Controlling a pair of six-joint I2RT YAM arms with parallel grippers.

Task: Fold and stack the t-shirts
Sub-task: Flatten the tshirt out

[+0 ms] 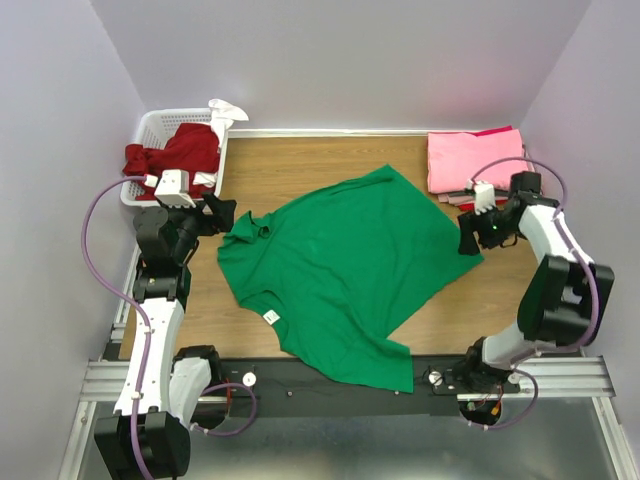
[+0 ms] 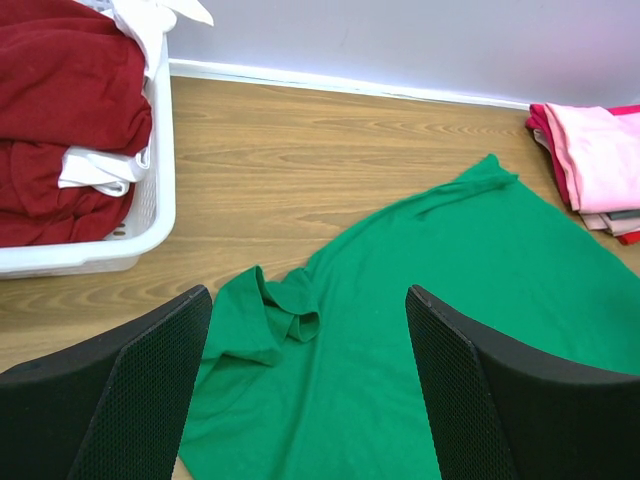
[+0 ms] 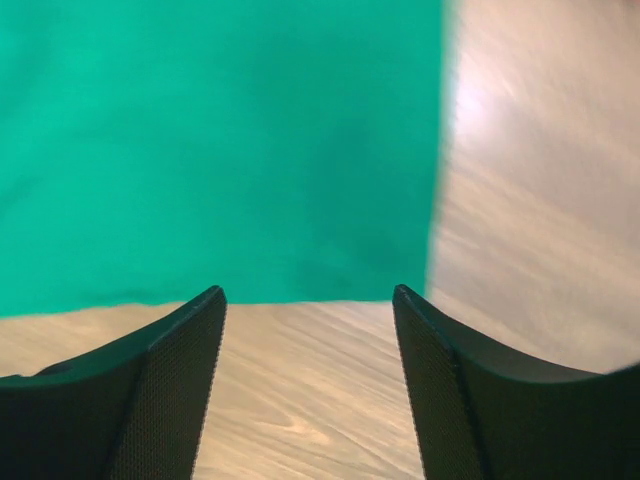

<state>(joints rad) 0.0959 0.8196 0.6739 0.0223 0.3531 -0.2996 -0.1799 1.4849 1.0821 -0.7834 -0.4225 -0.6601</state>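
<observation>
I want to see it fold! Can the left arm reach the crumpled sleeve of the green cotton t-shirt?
Probably yes. The left gripper is open and pointed at the bunched sleeve of the green cotton t-shirt, close by, with nothing between them.

Bare wooden tabletop [image 1: 310, 165] lies open at the far middle. A white slotted plastic basket [image 1: 143, 135] blocks the left corner, stacked pink t-shirts [image 1: 470, 160] the right.

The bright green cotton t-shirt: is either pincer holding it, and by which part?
Neither. The left pincer and right pincer both stand open and empty beside the bright green cotton t-shirt.
</observation>
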